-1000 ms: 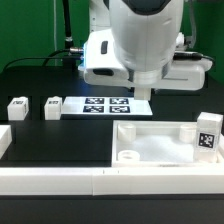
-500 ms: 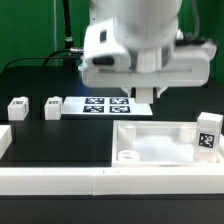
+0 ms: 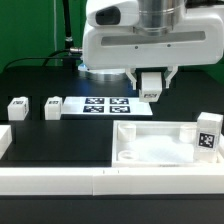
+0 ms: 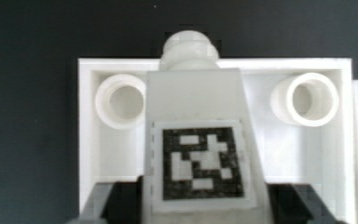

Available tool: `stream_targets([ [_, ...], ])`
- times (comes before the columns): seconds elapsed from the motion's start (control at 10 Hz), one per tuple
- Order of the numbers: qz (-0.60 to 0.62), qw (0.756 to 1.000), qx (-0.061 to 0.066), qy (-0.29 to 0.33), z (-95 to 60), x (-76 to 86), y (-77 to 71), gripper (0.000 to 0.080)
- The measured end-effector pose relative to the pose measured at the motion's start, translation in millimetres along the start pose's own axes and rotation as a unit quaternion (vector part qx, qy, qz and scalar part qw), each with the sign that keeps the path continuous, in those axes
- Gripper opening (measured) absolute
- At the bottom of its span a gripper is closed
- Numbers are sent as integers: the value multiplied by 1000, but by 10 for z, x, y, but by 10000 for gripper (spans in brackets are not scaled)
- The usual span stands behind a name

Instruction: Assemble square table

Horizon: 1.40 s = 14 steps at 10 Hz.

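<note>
My gripper (image 3: pixel 151 90) is shut on a white block leg (image 3: pixel 152 85) with a black-and-white tag and holds it in the air above the far edge of the square table top. The table top (image 3: pixel 158 146) lies recessed side up at the exterior view's right. In the wrist view the held leg (image 4: pixel 197 110) points at the slab (image 4: pixel 105 160) between two round corner sockets (image 4: pixel 119 100). The dark fingers (image 4: pixel 115 202) grip the leg's sides. Another tagged leg (image 3: pixel 208 133) stands on the slab's right end. Two more legs (image 3: pixel 17 108) (image 3: pixel 53 107) lie at the left.
The marker board (image 3: pixel 100 105) lies behind the slab, partly under the gripper. Long white border rails (image 3: pixel 90 180) run along the front, with a short piece (image 3: pixel 4 142) at the left. The robot's base (image 3: pixel 110 60) and cables stand at the back.
The arm has turned and lifted. Its body still covers the upper middle, and the gripper with the leg now shows above the marker board's right end.
</note>
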<state>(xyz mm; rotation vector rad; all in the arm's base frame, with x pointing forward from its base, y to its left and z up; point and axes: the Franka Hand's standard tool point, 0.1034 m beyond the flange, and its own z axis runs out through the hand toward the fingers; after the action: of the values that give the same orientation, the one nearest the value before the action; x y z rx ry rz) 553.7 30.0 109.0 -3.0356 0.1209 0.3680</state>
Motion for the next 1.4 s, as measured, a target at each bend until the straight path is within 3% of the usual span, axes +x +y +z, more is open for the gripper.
stream_targets([
  [0.2,-31,997,-5,74,-48,198,72,285],
  [0.5,-40,984,-14,172,-271,494,113,285],
  [0.8,-37,960,-29,277,-254,550,185,285],
  [1.0,-35,952,-35,302,-231,593,244,285],
  [1.2,-9,962,-13,274,-316,670,233,285],
  [1.4,-15,956,-18,293,-291,673,182,285],
])
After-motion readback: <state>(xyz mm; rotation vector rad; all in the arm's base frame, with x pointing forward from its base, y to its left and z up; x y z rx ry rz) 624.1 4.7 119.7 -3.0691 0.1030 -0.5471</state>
